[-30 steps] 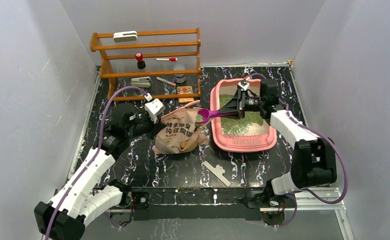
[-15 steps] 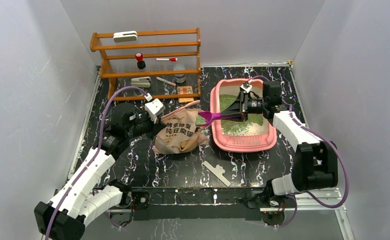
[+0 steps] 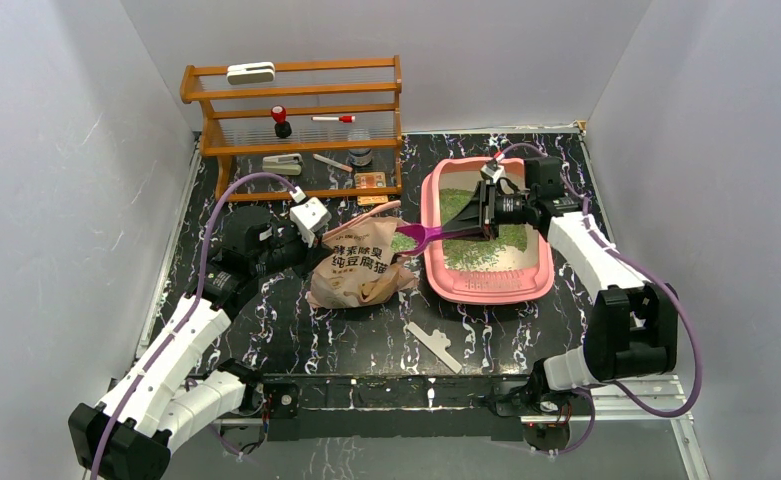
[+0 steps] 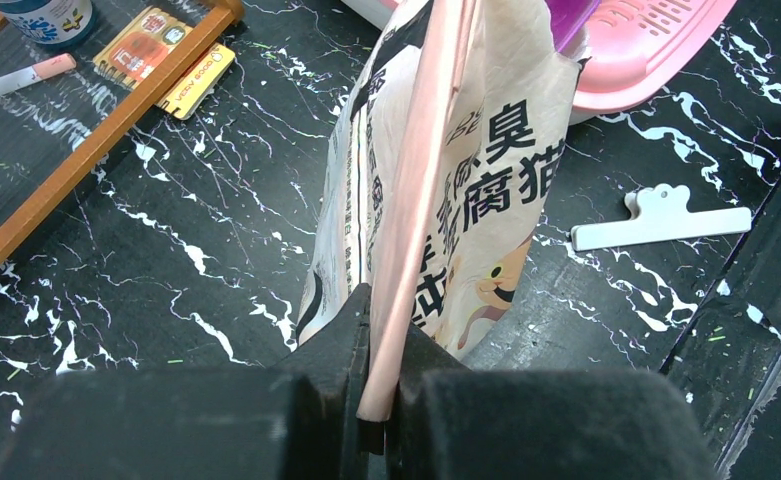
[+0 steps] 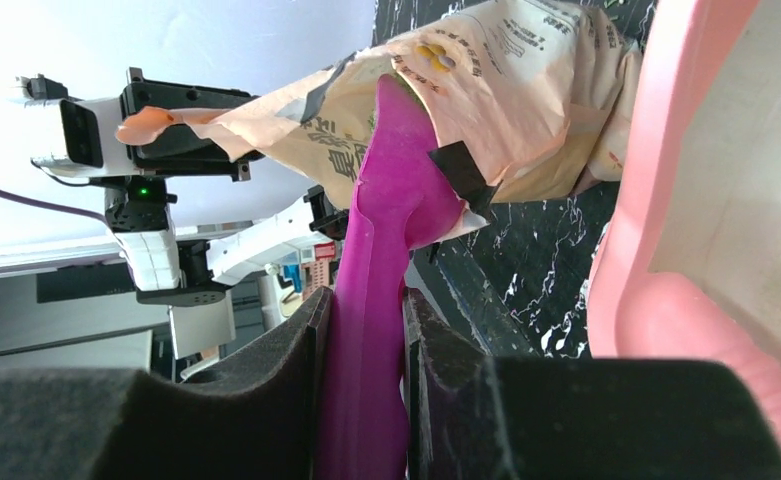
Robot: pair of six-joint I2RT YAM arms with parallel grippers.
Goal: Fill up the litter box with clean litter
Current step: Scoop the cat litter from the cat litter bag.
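The pink litter box lies at the right of the table, with clean litter spread as a green layer over part of its floor. My right gripper hovers over the box, shut on the handle of a purple scoop. The scoop's bowl reaches left over the rim to the mouth of the beige cat-printed bag, where green granules show. My left gripper is shut on the bag's pink top edge and holds the bag up. The right wrist view shows the scoop running into the bag.
A wooden shelf rack with small items stands at the back left. A white clip lies on the black marbled table in front of the bag. White walls close in both sides and the back.
The right wrist has shifted slightly to the right over the box, and the scoop's bowl sits a touch lower at the bag's mouth. The left arm and bag have not moved.
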